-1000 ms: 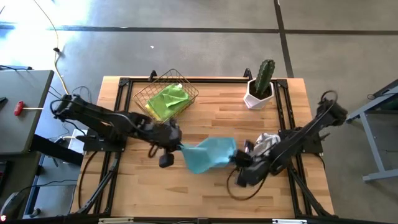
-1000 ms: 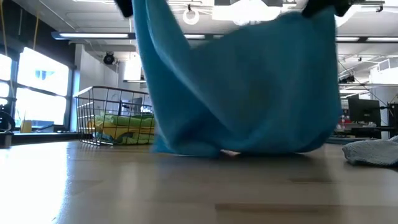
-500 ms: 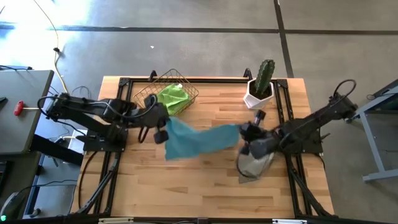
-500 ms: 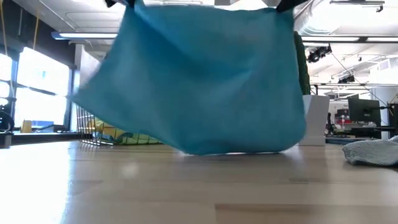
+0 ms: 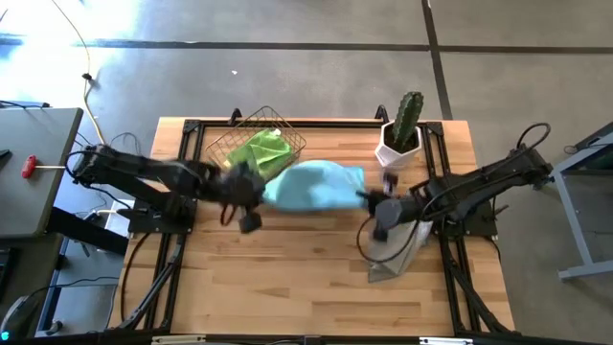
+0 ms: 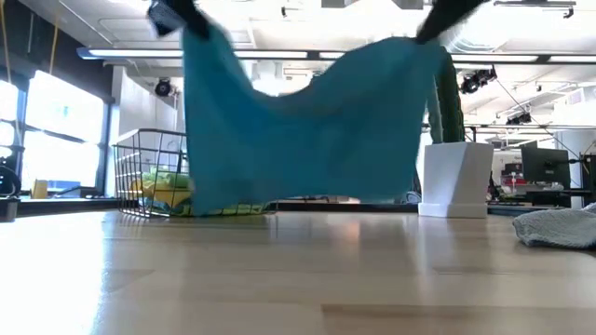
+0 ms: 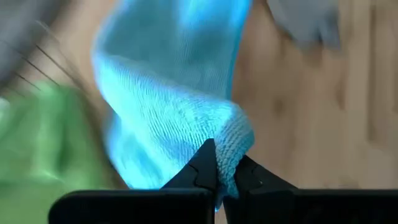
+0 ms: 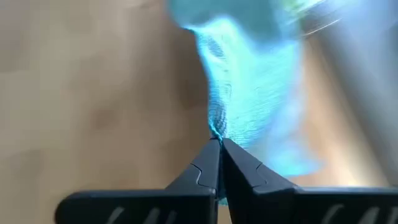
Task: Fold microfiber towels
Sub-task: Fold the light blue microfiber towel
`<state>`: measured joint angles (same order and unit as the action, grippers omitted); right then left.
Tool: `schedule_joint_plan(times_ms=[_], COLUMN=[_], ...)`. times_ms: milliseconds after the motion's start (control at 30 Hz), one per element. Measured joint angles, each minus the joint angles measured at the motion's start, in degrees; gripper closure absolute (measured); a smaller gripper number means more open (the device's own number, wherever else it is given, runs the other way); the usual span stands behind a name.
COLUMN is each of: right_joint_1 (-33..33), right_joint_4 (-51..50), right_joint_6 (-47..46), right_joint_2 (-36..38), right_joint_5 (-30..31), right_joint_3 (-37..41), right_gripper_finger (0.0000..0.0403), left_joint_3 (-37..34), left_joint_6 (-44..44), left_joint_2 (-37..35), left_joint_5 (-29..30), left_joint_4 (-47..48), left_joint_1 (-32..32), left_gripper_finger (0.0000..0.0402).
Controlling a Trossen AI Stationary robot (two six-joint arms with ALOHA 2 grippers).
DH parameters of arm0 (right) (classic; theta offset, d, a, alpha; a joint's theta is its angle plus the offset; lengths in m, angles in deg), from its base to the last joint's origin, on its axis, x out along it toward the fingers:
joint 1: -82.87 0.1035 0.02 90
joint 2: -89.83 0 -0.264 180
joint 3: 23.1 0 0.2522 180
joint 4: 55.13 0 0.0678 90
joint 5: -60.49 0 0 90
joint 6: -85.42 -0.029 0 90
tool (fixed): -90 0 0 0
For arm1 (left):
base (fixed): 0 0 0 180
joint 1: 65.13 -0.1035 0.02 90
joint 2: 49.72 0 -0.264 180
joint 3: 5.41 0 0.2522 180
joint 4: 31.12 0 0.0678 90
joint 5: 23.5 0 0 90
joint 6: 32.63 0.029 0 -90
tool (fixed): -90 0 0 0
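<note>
A light blue microfiber towel [image 5: 311,185] hangs spread between my two grippers above the middle of the table, sagging along its top edge [image 6: 307,88]. My left gripper [image 5: 251,195] is shut on its left upper end beside the wire basket. My right gripper [image 5: 372,203] is shut on its right upper end in front of the cactus pot. A lime green towel [image 5: 259,151] lies in the wire basket [image 5: 225,144]. A grey towel [image 5: 395,254] lies crumpled on the table under my right arm. My left gripper pinches a bunched upper corner of the blue towel [image 7: 233,146] between its two fingertips, slanting down from the table's left. The cloth hangs below and away from the fingers, clear of the table. My right gripper pinches the towel's other upper corner [image 8: 217,127] between its two fingertips, slanting down from the table's right. The cloth fans out from the pinch and hangs clear of the table.
A cactus in a white pot [image 5: 400,134] stands at the far right, close behind the towel's right end. The wire basket stands at the far left. Bare wood [image 5: 306,278] spreads across the near half of the table.
Both grippers have gone up and toward the table's far edge with the blue towel, the right one farther. The towel's lower edge, which touched the table, has swung up and away and now hangs clear. Both stay shut.
</note>
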<state>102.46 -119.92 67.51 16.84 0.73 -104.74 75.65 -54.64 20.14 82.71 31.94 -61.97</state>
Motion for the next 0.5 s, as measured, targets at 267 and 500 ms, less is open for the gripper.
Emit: schedule_joint_plan(times_ms=[267,500], right_joint_1=[8.2,11.8], right_joint_4=[4.3,11.2], right_joint_6=[-16.5,-18.2], right_joint_2=[-7.4,-14.8], right_joint_5=[-20.4,-25.4], right_joint_3=[8.8,12.5], right_gripper_finger=[0.0403,0.0403], left_joint_3=[-15.4,-16.2], left_joint_6=[-11.1,-15.7], left_joint_2=[10.1,22.7], left_joint_5=[-4.1,-9.7], left_joint_4=[-21.5,-34.1], left_joint_1=[11.0,17.4], left_gripper_finger=[0.0401,0.0401])
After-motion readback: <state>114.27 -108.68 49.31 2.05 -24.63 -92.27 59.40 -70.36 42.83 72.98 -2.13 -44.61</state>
